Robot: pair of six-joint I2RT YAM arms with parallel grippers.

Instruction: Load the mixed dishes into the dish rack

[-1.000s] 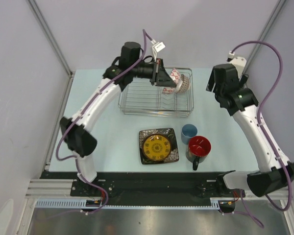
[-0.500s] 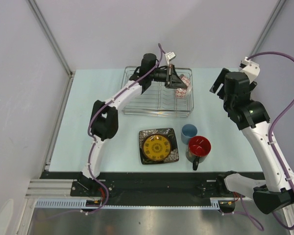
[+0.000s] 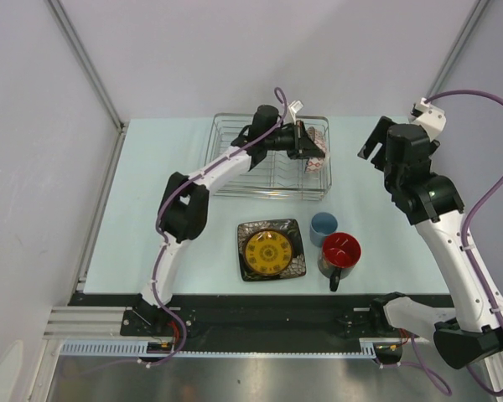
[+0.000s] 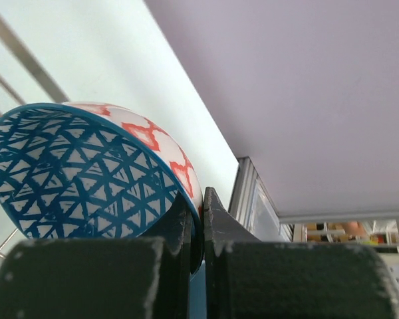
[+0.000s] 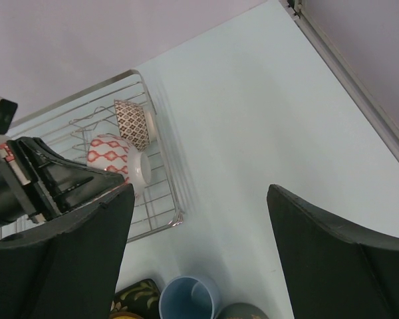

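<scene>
Left hand (image 4: pixel 201 199): it is clenched on the rim of the blue bowl. One finger is inside the bowl and one is outside.
Blue bowl (image 4: pixel 80 179): it has blue triangles inside and red and white shapes outside. It is tipped on its side. It is down in the right end of the rack. I cannot tell if it sits on the wires.
Left arm (image 3: pixel 220 165): it reaches over the rack from the left side.
Rack (image 3: pixel 260 195): it is a silver wire basket at the back of the desk. It is bigger than any dish.
Pink bowl (image 5: pixel 134 121): it is in the far right corner of the rack, tipped on its side. It is just behind the blue bowl. I cannot tell if the two bowls touch.
Right hand (image 5: pixel 199 252): it is released. Its two fingers are spread wide and nothing is between them. It hangs over the desk, to the right of the rack and apart from it.
Plate (image 3: pixel 271 249): it is dark and square with a round yellow middle. It lies flat on the desk in front of the rack, apart from it.
Cup (image 3: pixel 323 226): it is light blue with no handle. It stands up just to the right of the plate.
Mug (image 3: pixel 339 254): it is dark with red inside. It stands up just beside the cup, on the near side. Its handle points to the near edge.
Desk (image 3: pixel 168 218): it is pale blue.
</scene>
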